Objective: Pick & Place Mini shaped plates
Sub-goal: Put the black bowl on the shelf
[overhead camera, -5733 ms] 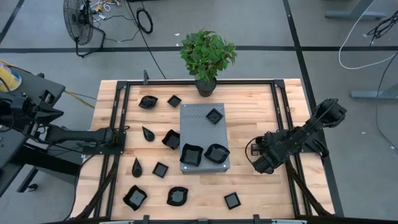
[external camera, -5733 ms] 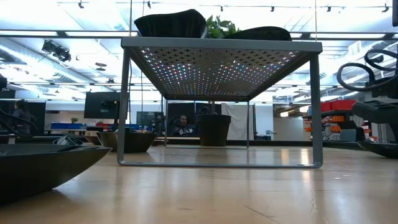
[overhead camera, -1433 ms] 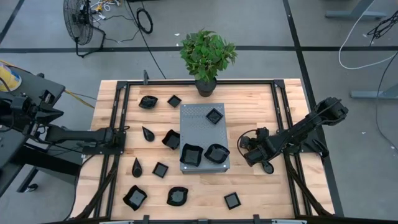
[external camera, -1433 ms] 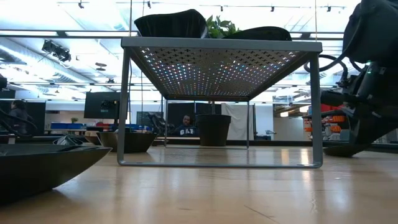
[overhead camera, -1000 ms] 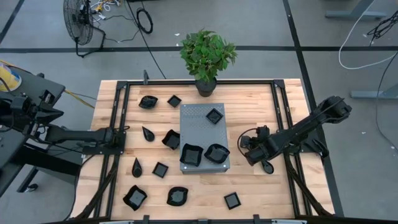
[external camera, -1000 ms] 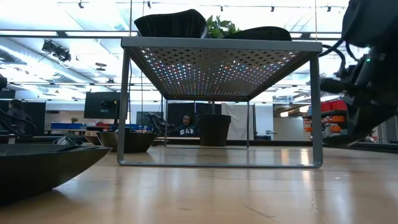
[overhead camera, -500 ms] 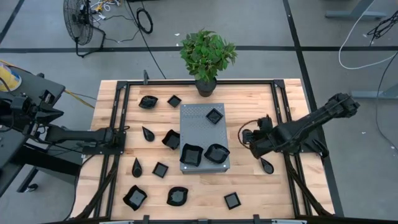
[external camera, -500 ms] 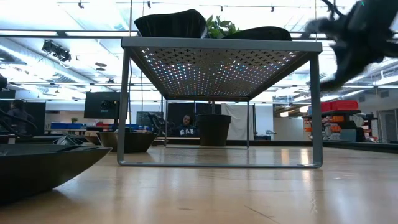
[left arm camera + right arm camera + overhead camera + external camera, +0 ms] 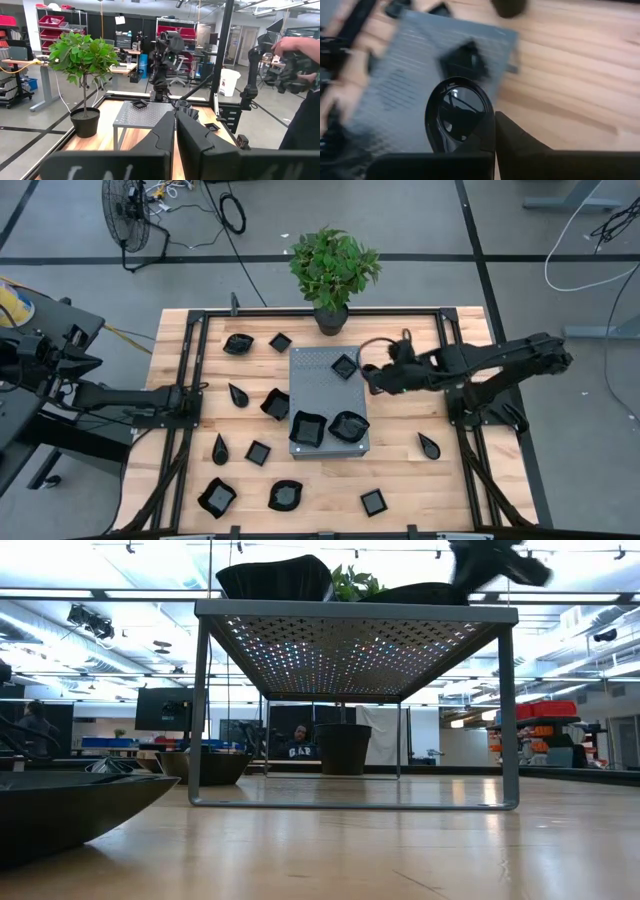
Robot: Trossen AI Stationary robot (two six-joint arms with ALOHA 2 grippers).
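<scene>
While the left arm waits at the left edge of the worktop (image 9: 420, 485) with its fingers (image 9: 165, 137) pressed together on nothing, the right gripper (image 9: 371, 377) is stretched out over the right rim of the grey perforated slab (image 9: 322, 370). Its fingers (image 9: 512, 137) are clamped on the rim of a rounded glossy black plate (image 9: 456, 117), which is carried above the slab, as the right wrist view shows.

Three mini plates already rest on the slab: a small square plate (image 9: 344, 366) near its far end, a larger square plate (image 9: 306, 428) and a wavy-edged plate (image 9: 348, 425) side by side at its near end. On the bare wood to the right, a teardrop plate (image 9: 429, 445) lies apart from the slab.

Left of the slab and in front of it the remaining plates are scattered on the wood, among them a square plate (image 9: 280, 342) near the far edge and another square plate (image 9: 372, 502) at the near edge.

A potted plant (image 9: 333, 272) stands at the far edge, just beyond the slab. A person's hand (image 9: 287, 46) appears in the room beyond, in the left wrist view.
</scene>
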